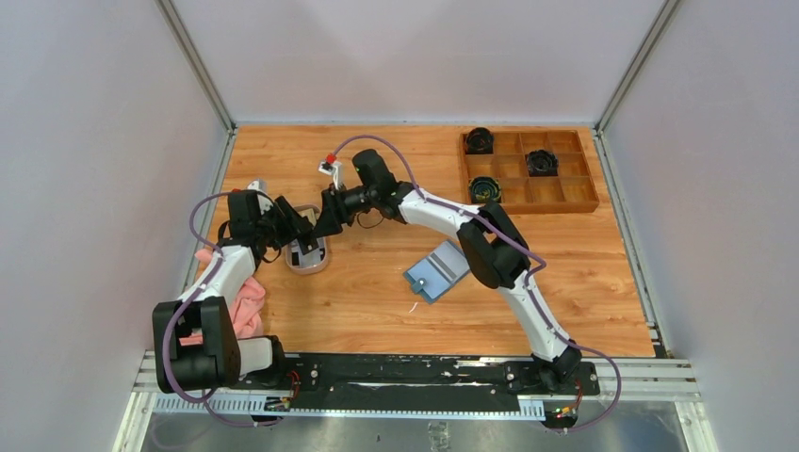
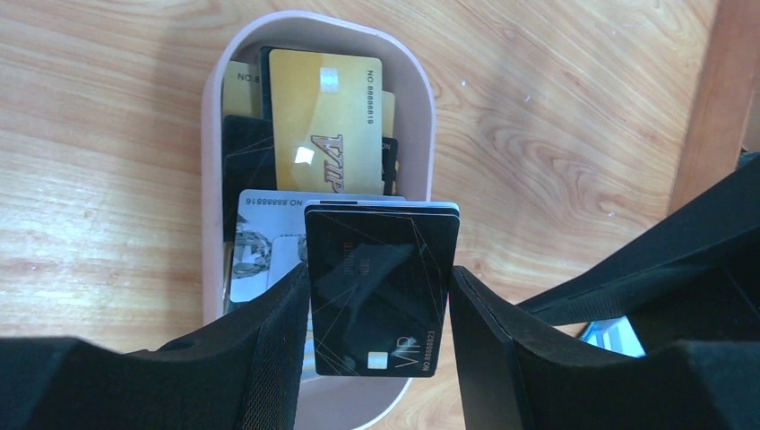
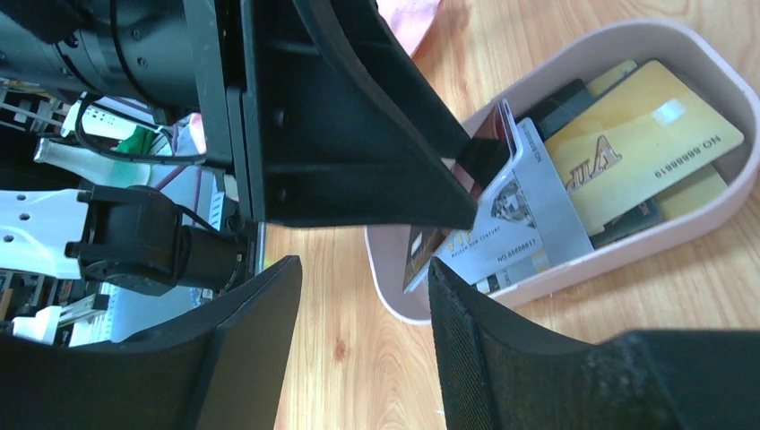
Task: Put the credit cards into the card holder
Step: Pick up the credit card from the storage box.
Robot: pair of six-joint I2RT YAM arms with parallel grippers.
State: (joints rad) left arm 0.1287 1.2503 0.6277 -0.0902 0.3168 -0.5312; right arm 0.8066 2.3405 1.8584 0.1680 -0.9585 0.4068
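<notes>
— Left tool [image 2: 381,278] is pinching a black plastic VIP card [image 2: 381,296] by its two long edges, isn't it?
— Yes, its jaws are standing only as wide as that card and pressing on both sides. It is holding the card raised over one end of the small oval pinkish-white dish [image 2: 211,134].
— What is sitting in the dish?
— The other credit cards [image 3: 574,179] are lying there. A gold plastic VIP card [image 2: 324,121] is resting on top, a silver card [image 2: 260,255] is leaning beneath the held one, and darker ones are peeking out underneath.
— And the right tool [image 3: 363,269]?
— It is hovering over the dish, jaws parted, with nothing held between them.
— Where is the card holder?
— The flat teal-blue folding card holder [image 1: 436,272] is lying opened out on the worktop, well apart from the dish, near the right arm's elbow.
</notes>
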